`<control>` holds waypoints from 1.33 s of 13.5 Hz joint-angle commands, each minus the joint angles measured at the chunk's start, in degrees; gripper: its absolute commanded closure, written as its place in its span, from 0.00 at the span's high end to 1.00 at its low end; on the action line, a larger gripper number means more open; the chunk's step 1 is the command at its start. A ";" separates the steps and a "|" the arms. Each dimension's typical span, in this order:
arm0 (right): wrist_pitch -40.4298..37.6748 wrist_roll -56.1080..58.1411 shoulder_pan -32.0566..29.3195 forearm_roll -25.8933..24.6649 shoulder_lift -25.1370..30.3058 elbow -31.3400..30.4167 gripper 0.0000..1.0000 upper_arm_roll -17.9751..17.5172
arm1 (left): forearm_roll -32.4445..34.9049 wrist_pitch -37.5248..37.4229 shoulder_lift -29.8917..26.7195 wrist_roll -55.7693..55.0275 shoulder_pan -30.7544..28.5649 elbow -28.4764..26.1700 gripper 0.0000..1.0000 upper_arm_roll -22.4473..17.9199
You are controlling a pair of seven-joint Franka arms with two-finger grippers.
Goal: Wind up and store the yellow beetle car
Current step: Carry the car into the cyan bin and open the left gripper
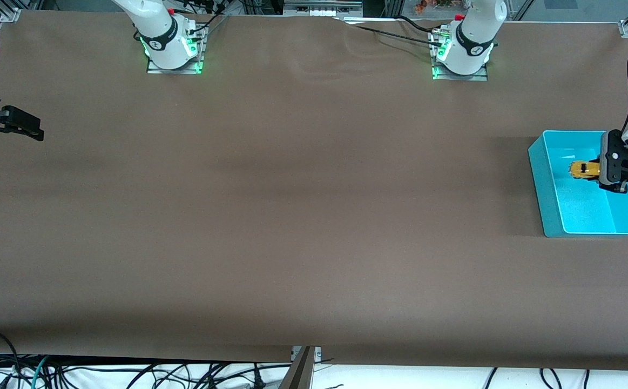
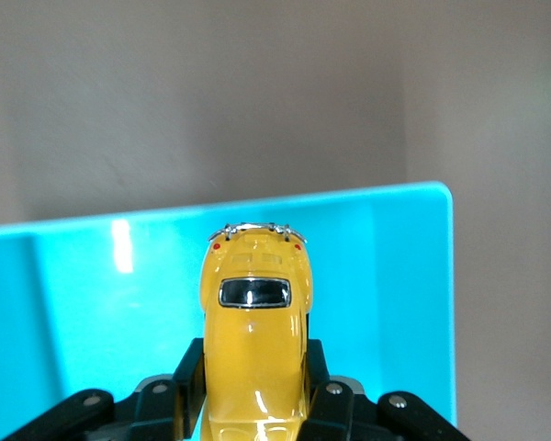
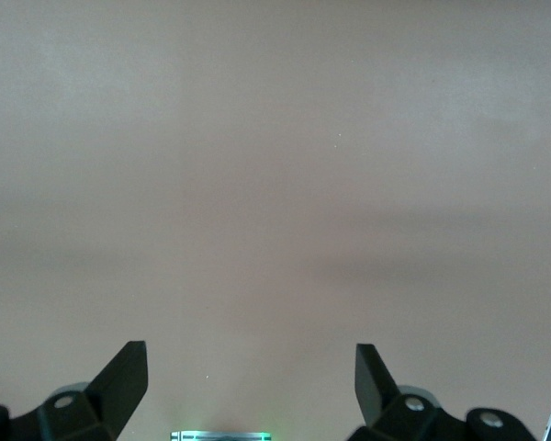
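The yellow beetle car (image 1: pixel 584 169) is clamped by its sides between the fingers of my left gripper (image 1: pixel 596 170), which is shut on it. Car and gripper hang over the inside of the turquoise bin (image 1: pixel 541 181), which stands at the left arm's end of the table. In the left wrist view the car (image 2: pixel 254 294) sticks out from the left gripper (image 2: pixel 254 367), rear window up, with the bin's floor (image 2: pixel 92 303) under it. My right gripper (image 1: pixel 28 127) waits open over the right arm's end of the table. The right wrist view shows that gripper (image 3: pixel 248 358) with nothing between its fingers.
The two arm bases (image 1: pixel 172 51) (image 1: pixel 462 56) stand along the table's edge farthest from the front camera. A brown cloth (image 1: pixel 292 216) covers the table. Cables (image 1: pixel 130 373) hang off the edge nearest the camera.
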State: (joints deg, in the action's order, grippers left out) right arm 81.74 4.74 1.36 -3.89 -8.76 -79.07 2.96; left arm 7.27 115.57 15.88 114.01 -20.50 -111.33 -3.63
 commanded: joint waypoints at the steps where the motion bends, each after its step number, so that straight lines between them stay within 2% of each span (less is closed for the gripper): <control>1: -0.35 -0.87 -0.21 0.20 0.50 -0.38 1.00 -0.14 | 1.78 8.06 -0.85 1.31 -3.66 -7.30 0.00 0.56; 5: -0.35 -1.31 -0.13 0.20 0.50 -0.38 1.00 -0.14 | 3.27 14.15 1.87 0.78 -7.09 -13.11 0.00 0.47; 8: -0.27 -1.31 -0.04 0.20 0.50 -0.38 1.00 -0.23 | 3.45 17.23 3.63 0.78 -8.24 -14.70 0.01 0.38; 9: -0.26 -1.40 -0.04 0.20 0.50 -0.38 1.00 -0.23 | 3.45 17.85 4.33 0.78 -8.41 -14.70 0.56 0.38; 10: -0.26 -1.40 -0.04 0.20 0.50 -0.38 1.00 -0.15 | 3.37 18.11 4.94 0.78 -8.50 -14.70 1.00 0.29; 14: 0.09 -1.40 -0.13 0.20 0.42 -0.38 1.00 -0.23 | 3.37 18.03 5.22 0.78 -8.86 -14.44 1.00 0.29; 18: 0.09 -1.40 -0.13 0.20 0.41 -0.38 1.00 -0.14 | 3.37 15.06 0.13 1.21 -5.18 -9.62 1.00 0.73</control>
State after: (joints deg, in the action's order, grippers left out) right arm 81.76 4.29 1.35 -3.89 -8.76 -79.07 2.98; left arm 9.11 133.84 19.94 114.33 -28.03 -122.74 -3.30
